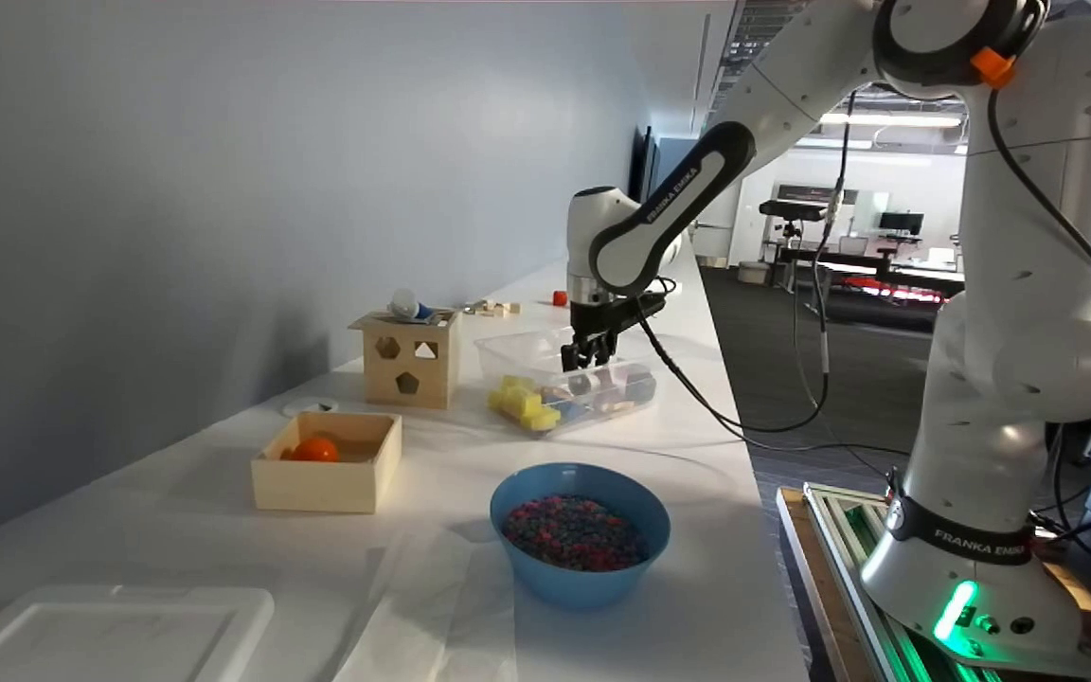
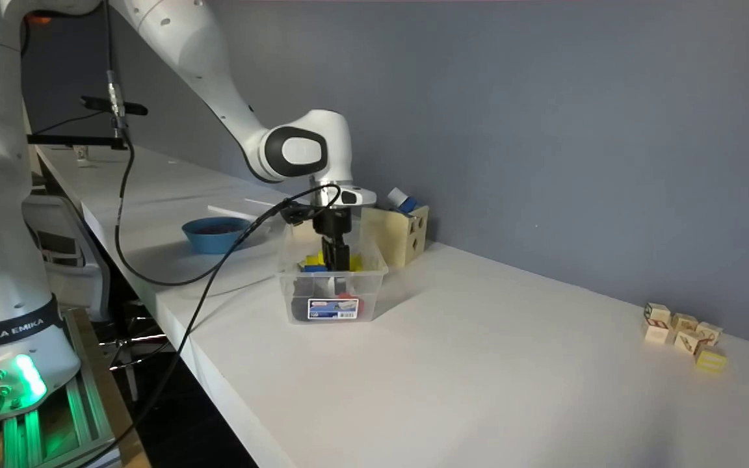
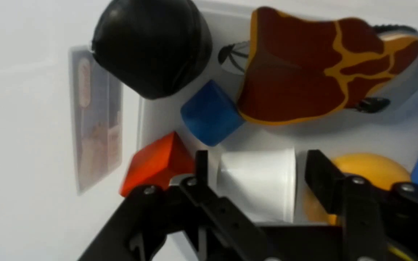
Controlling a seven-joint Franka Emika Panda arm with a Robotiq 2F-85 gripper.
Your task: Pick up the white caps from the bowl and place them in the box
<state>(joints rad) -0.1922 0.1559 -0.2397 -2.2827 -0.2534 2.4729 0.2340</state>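
Spread fingers of the gripper (image 3: 257, 163) are held on either side of a white cap (image 3: 256, 188); a thin gap can be seen at each side, so nothing appears to be pinched. The cap is lying on its side in the clear plastic bin (image 2: 370, 289). In the wrist view, a red block (image 3: 158, 163) is seen to its left and a yellow rounded toy (image 3: 372, 169) to its right. How deep the fingertips reach beside it cannot be told.

A bowl is named as the source, yet this cap is found in the bin. In an exterior view, the small whitish dish (image 1: 299, 406) is seen farther left, just beyond the low wooden tray (image 1: 313, 488); its contents are too small to be made out. The shape-sorter box (image 1: 407, 364) is placed just left of the bin, with a white-and-blue object (image 1: 405, 304) resting on top. Something pale is shown in one of its holes, but it cannot be identified.

An early stage of this transfer is suggested: the cap seems well lined up, but it has not been gripped. Closing, lifting, the carry leftward to the box and the release are judged to be left. Whether any cap has already been delivered cannot be told, as most of the box's interior is hidden.
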